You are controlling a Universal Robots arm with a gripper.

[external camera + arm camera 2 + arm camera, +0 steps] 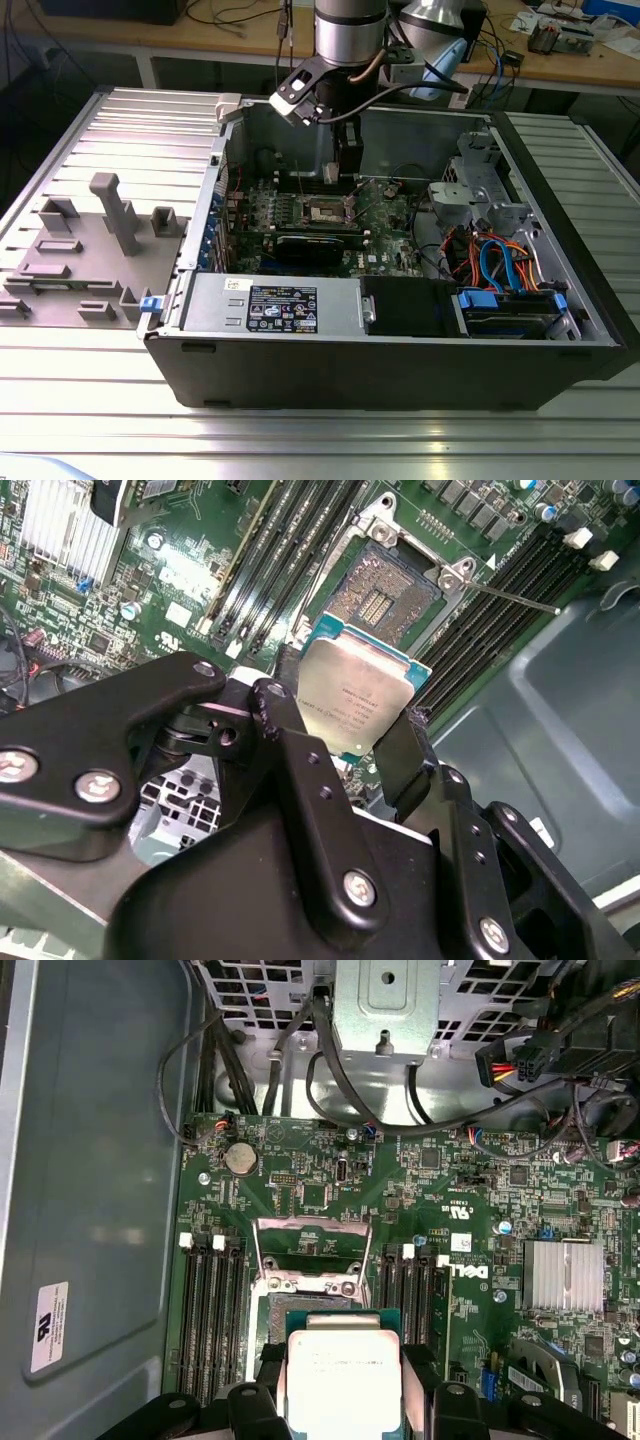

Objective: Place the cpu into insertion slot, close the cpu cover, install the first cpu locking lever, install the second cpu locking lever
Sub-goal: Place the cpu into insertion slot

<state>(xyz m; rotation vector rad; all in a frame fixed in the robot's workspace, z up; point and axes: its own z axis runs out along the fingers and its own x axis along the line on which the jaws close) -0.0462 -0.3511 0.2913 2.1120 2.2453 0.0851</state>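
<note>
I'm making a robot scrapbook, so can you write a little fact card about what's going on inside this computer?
held: cpu, pinched at its edges by the part-open jaws
place: over the bare socket, not yet in it
cover: swung open
lever: a thin rod sticking out beside the socket
setting: green board inside an open case

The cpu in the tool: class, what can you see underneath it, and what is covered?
The open insertion slot on the green motherboard lies under the cpu, which the tool grips. The cpu covers part of it.
</note>
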